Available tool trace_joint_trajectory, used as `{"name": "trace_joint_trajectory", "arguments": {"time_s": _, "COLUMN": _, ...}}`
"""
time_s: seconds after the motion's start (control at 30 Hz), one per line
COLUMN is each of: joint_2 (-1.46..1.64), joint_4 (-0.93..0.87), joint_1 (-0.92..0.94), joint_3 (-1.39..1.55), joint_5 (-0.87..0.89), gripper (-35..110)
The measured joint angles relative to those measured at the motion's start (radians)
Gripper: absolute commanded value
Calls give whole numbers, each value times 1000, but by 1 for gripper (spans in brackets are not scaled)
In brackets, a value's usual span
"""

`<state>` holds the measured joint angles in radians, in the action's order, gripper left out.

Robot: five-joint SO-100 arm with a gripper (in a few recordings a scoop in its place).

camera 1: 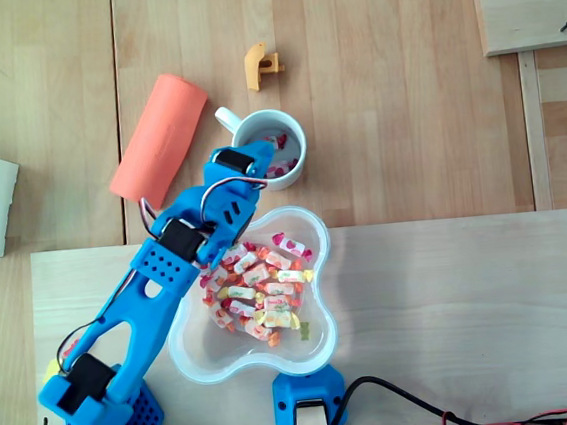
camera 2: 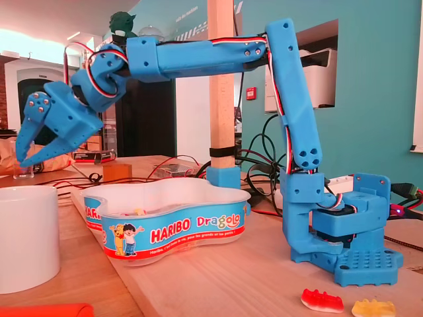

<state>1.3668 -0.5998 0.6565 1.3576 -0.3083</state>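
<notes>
Gripper: we see it (camera 1: 263, 157) over the mouth of the white mug (camera 1: 297, 174) in the overhead view. In the fixed view it (camera 2: 22, 158) hangs just above the rim, not touching.
Fingers: as we read the fixed view, the tips are together with nothing visible between them.
Mug contents: a few pink and red sweets (camera 1: 285, 162).
Mug place: upright on the desk (camera 1: 441, 288), just beside the tub (camera 1: 192, 354).
Tub contents: we see a heap of wrapped sweets (camera 1: 261, 290) in the open Haribo tub.
Around: an orange roll (camera 1: 159, 139) lies left of the mug, and a yellow part (camera 1: 263, 66) lies beyond it.
</notes>
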Motion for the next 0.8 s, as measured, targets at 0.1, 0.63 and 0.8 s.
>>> {"name": "trace_joint_trajectory", "arguments": {"time_s": 0.1, "joint_2": 77, "joint_4": 0, "joint_1": -37, "joint_3": 0, "joint_5": 0, "gripper": -1}}
{"name": "trace_joint_trajectory", "arguments": {"time_s": 0.63, "joint_2": 822, "joint_4": -63, "joint_1": -442, "joint_3": 247, "joint_5": 21, "gripper": -1}}
{"name": "trace_joint_trajectory", "arguments": {"time_s": 0.8, "joint_2": 1304, "joint_4": -170, "joint_1": -614, "joint_3": 578, "joint_5": 121, "gripper": -1}}
